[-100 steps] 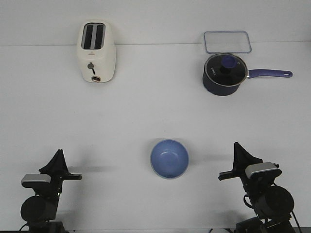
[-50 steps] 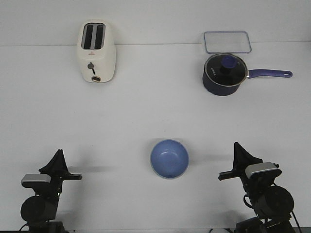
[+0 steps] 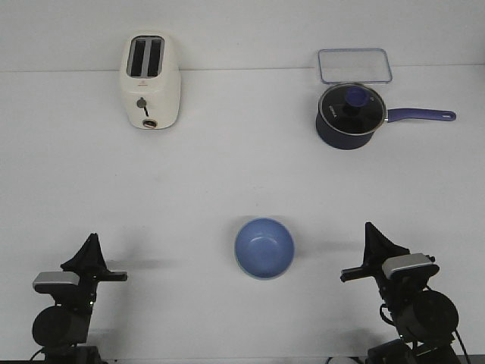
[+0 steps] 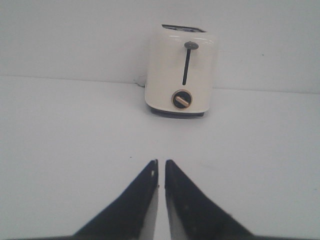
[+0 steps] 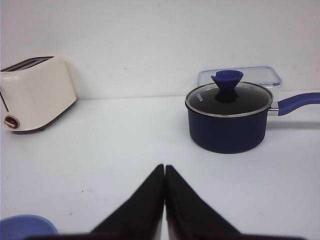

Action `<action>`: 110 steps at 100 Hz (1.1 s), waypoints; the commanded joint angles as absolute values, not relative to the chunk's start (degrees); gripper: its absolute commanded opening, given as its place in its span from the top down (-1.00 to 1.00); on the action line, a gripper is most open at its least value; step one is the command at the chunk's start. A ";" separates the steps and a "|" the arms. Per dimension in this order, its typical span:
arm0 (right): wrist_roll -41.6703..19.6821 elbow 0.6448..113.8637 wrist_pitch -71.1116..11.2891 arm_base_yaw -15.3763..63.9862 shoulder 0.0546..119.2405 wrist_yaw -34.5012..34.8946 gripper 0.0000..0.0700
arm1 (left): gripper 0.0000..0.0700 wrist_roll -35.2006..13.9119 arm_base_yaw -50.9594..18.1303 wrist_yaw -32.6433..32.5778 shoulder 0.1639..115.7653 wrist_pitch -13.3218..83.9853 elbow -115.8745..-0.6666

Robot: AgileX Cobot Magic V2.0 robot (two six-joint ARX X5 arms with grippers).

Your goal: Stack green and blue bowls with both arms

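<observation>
A periwinkle blue bowl stands upright on the white table, front middle, between my two arms. Its edge also shows in the right wrist view. No pale green bowl shows on its own in any view. My left gripper rests at the front left, well to the left of the bowl; its jaws are together with only a hairline gap and hold nothing. My right gripper rests at the front right, to the right of the bowl, shut and empty.
A cream toaster stands at the back left. A dark navy saucepan with a glass lid stands at the back right, its handle pointing right. A clear rectangular container lies behind it.
</observation>
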State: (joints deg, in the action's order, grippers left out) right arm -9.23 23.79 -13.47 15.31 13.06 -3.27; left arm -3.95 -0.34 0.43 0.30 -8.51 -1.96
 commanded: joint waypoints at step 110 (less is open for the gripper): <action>16.38 0.73 -1.69 2.24 0.08 -0.97 1.00 | 0.96 -4.12 -0.30 0.71 0.21 -9.04 -0.82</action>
